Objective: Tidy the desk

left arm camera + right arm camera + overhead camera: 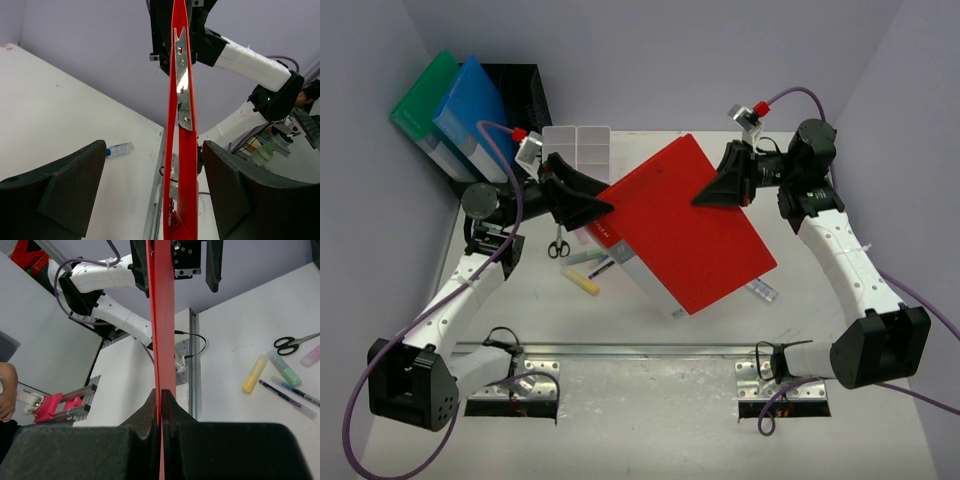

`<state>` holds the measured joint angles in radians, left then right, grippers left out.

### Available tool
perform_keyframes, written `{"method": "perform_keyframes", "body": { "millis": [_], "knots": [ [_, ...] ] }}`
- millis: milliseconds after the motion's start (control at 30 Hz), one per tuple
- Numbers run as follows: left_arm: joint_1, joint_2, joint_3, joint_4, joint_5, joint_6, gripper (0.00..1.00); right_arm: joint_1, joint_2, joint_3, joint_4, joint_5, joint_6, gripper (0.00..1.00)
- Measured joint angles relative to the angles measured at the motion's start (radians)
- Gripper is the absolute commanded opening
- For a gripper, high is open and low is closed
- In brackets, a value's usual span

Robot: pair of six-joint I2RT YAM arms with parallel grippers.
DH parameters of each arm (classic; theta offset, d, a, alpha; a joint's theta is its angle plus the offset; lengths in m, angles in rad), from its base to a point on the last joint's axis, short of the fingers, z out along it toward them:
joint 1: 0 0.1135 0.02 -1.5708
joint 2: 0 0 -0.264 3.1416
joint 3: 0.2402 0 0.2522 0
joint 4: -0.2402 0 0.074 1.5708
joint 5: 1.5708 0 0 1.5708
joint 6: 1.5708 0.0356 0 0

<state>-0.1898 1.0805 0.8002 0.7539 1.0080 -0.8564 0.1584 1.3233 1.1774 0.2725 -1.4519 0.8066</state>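
The right gripper (161, 395) pinches the upper right edge of the red binder (690, 225), fingers closed on it. The left gripper (155, 145) straddles the binder's opposite edge, fingers spread wide, touching neither face.

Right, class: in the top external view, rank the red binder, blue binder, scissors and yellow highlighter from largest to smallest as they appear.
1. red binder, clearly largest, though held up nearer the camera.
2. blue binder.
3. scissors and yellow highlighter look alike; no ranking.
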Motion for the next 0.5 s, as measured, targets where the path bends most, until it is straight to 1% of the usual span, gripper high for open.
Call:
{"method": "perform_keyframes", "body": {
  "millis": [167, 233, 400, 500],
  "knots": [
    [-0.033, 0.038, 0.032, -0.101, 0.031, 0.071, 0.69, -0.009, 0.0, 0.0, -0.04, -0.015, -0.034, 0.0],
    [-0.034, 0.042, 0.032, -0.12, 0.034, 0.085, 0.63, -0.009, 0.0, 0.0, -0.045, -0.017, -0.041, 0.0],
    [-0.037, 0.049, 0.032, -0.136, 0.033, 0.096, 0.54, -0.009, -0.001, -0.011, -0.045, -0.016, -0.048, 0.0],
    [-0.038, 0.05, 0.032, -0.137, 0.032, 0.089, 0.4, -0.008, -0.003, -0.034, -0.044, -0.015, -0.051, 0.0]
  ]
}}
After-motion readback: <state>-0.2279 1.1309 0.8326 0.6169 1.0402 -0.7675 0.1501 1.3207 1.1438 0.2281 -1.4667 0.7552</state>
